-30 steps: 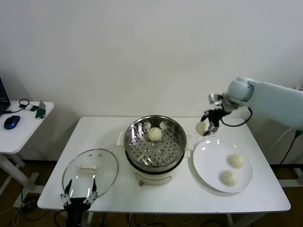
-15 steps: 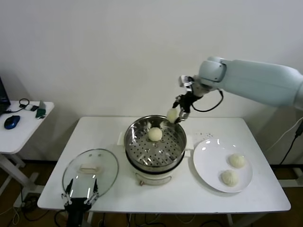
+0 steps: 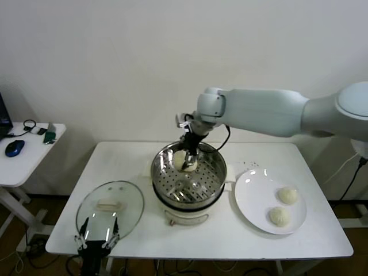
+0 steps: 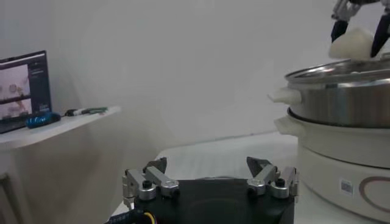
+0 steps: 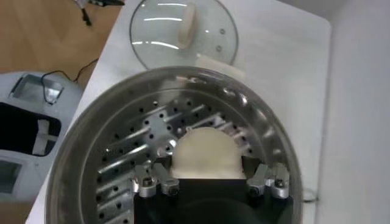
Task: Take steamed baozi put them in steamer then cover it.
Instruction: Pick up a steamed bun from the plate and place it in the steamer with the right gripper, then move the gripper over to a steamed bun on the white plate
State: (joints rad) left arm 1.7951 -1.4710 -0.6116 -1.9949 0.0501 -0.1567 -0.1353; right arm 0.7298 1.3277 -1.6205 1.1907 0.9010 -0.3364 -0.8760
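Note:
My right gripper [image 3: 187, 154] hangs over the far side of the steamer [image 3: 198, 187], shut on a steamed baozi [image 3: 180, 157]. In the right wrist view the baozi [image 5: 204, 155] sits between the fingers [image 5: 266, 178], above the perforated steamer floor [image 5: 140, 140]. A second baozi in the pot is mostly hidden behind the gripper. Two more baozi [image 3: 288, 195] [image 3: 279, 216] lie on the white plate [image 3: 253, 198]. The glass cover [image 3: 109, 208] lies flat on the table left of the steamer. My left gripper [image 3: 95, 244] is parked open at the table's front left edge, just before the cover.
The left wrist view shows the steamer wall [image 4: 341, 103] and the right gripper's held baozi [image 4: 356, 42] above the rim. A small side table with a blue mouse [image 3: 14, 148] stands at the far left. A wall runs behind the table.
My right arm has swung left from above the plate to over the steamer, carrying the baozi. The left arm has not moved.

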